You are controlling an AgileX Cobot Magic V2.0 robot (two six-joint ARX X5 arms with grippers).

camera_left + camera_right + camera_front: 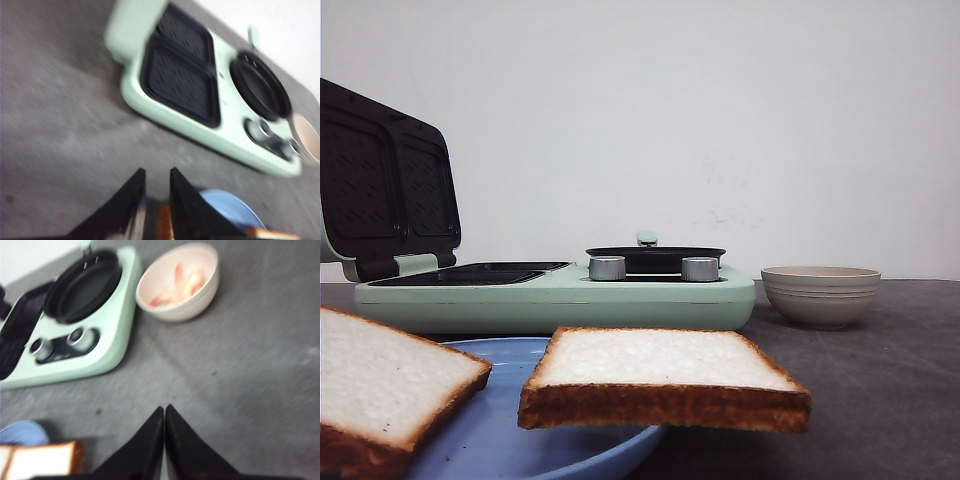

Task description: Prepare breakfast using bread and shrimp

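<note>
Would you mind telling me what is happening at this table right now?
A breakfast setup, nothing handled yet. Two bread slices rest on a blue plate in front of the mint-green breakfast maker, whose lid stands open. The shrimp sit in the beige bowl beside it. The left claw hovers slightly open and the right claw shut, both empty.

Matt grey table (910, 400), glossy ribbed bowl (820, 296)

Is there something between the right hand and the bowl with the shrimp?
Nothing visible. Between the right hand and the bowl holding the shrimp lies only bare grey table; the green cooker stands beside this path.
</note>
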